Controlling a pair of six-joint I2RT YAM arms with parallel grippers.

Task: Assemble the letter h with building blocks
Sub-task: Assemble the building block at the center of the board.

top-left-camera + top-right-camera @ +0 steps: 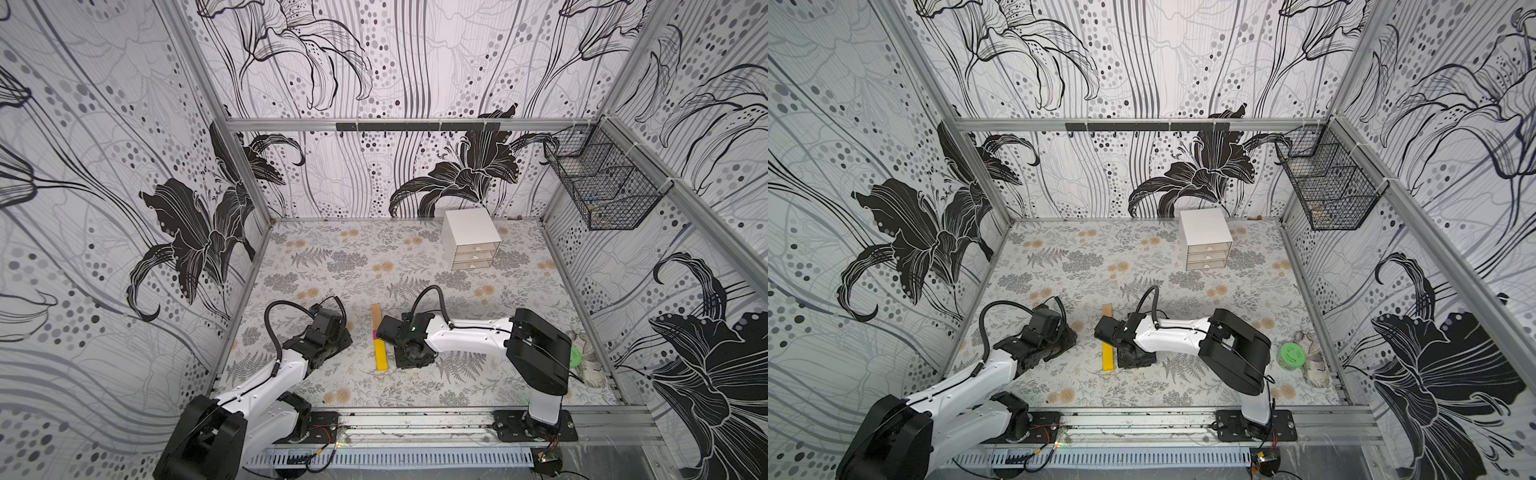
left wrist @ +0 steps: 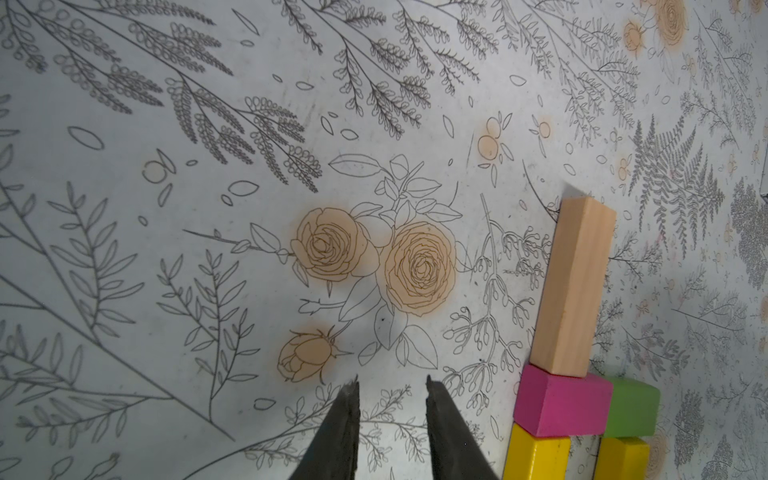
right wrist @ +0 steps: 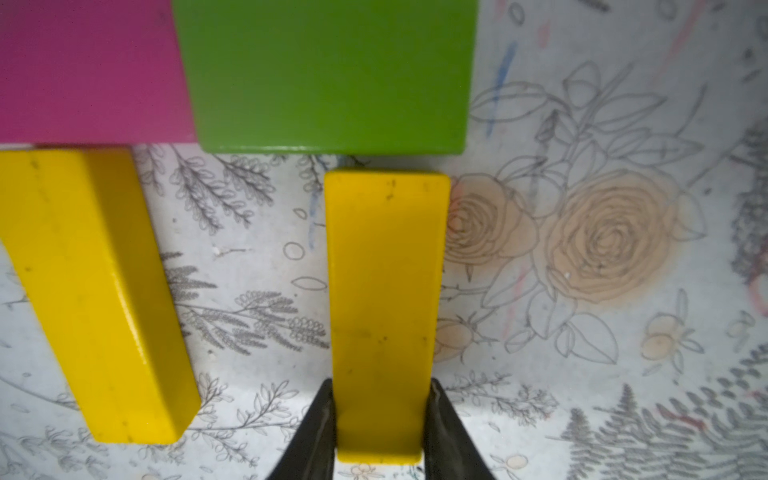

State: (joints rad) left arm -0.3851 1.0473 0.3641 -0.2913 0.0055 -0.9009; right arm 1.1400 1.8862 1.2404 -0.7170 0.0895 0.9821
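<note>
The building blocks lie flat near the mat's middle. In the left wrist view the tan block (image 2: 575, 286) stands end-on against the pink block (image 2: 561, 403). The green block (image 2: 631, 409) adjoins the pink one. One yellow block (image 3: 91, 291) lies under the pink block (image 3: 87, 70). My right gripper (image 3: 380, 382) is shut on the other yellow block (image 3: 384, 291), whose far end sits a small gap below the green block (image 3: 328, 75). My left gripper (image 2: 392, 380) is open over bare mat beside this letter h. In both top views the right wrist hides most of the blocks; the tan block (image 1: 376, 314) and a yellow block (image 1: 380, 355) show.
A white three-drawer box (image 1: 469, 239) stands at the back right of the mat. A wire basket (image 1: 602, 187) hangs on the right wall. A green-lidded jar (image 1: 1292, 354) and crumpled cloth (image 1: 1312, 361) lie by the right edge. The arms' base rail (image 1: 415, 419) runs along the front.
</note>
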